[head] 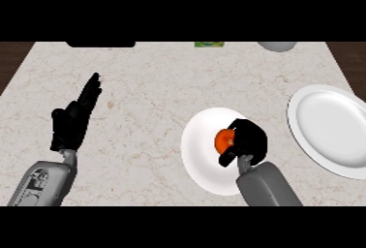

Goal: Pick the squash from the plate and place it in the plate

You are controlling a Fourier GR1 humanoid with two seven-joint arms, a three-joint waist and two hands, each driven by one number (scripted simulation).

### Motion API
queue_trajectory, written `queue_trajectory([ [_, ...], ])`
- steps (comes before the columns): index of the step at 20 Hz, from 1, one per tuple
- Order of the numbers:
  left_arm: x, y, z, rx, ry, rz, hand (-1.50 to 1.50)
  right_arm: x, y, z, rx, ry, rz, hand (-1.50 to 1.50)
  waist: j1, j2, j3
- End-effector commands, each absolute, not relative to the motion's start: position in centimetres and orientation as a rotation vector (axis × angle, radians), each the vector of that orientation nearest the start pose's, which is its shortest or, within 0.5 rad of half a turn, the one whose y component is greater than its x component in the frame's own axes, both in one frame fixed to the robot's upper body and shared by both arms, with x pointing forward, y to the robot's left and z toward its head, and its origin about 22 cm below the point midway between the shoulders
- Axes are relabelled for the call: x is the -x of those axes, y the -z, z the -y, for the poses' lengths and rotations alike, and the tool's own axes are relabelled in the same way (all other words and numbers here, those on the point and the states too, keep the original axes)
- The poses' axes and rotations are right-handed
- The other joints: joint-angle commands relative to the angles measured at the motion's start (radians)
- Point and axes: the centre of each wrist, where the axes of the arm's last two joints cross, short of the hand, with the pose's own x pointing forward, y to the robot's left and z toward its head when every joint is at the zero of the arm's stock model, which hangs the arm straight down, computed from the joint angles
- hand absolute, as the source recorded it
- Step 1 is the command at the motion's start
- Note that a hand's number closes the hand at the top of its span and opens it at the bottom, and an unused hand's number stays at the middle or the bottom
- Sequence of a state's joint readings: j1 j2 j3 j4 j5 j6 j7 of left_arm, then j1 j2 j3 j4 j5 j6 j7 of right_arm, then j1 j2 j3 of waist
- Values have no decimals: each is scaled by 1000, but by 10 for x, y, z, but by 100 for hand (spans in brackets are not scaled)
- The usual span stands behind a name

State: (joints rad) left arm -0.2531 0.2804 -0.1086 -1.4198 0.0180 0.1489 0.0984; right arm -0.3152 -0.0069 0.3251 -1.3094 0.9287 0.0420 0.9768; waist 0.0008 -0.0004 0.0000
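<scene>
Nearest, two grey forearms come in from the lower edge. The right hand (247,143) sits over the near plate (204,169), its black fingers and thumb curled round the squash (225,140), which shows as an orange patch at the hand's left side. The rest of the squash is hidden, so whether it rests on the plate or is just lifted off it cannot be told. The left hand (75,118) is open, fingers straight and pointing up the counter, resting well apart from both plates and holding nothing.

The squash looks small, rounded and smooth-skinned. I judge it to be light and stiff, not easily bruised, but its curved skin may be slippery, so a grasp round its widest part, fingers on one side and thumb opposite, should suit it best. The hand seems placed about that way.

The near plate is white, shallow and glossy, with a plain rim. To the right and a little farther off lies the second plate (332,131), also white, larger-looking, with a broad rim and a flat centre; nothing lies on it. That is probably where the squash goes.

The counter (157,87) is pale speckled stone, flat and matte. At its far edge stand a dark flat shape (100,44), a small green item (208,44) and a grey rounded thing (277,46), each cut off by the view.
</scene>
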Motion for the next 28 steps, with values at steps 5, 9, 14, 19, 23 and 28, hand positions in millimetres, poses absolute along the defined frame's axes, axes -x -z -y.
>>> queue_trajectory([
  [5,-304,-44,-256,-242,196,1537,0,-265,-5,241,998,-775,778,150,-44,-6,1],
  [9,-294,-40,-278,-294,144,1535,0,-234,-5,353,1093,-812,659,150,-118,-17,8],
  [14,-291,-37,-281,-295,145,1515,0,-215,-69,450,1258,-764,906,150,-112,-17,8],
  [19,-292,-44,-291,-300,142,1536,0,-191,-106,503,1345,-638,1227,150,-95,-16,8],
  [23,-287,-28,-266,-255,163,1542,0,-167,-123,536,1313,-676,1432,150,-57,-8,4],
  [28,-298,-38,-259,-229,202,1576,0,-158,-152,559,1157,-624,1585,150,-18,-1,0],
])
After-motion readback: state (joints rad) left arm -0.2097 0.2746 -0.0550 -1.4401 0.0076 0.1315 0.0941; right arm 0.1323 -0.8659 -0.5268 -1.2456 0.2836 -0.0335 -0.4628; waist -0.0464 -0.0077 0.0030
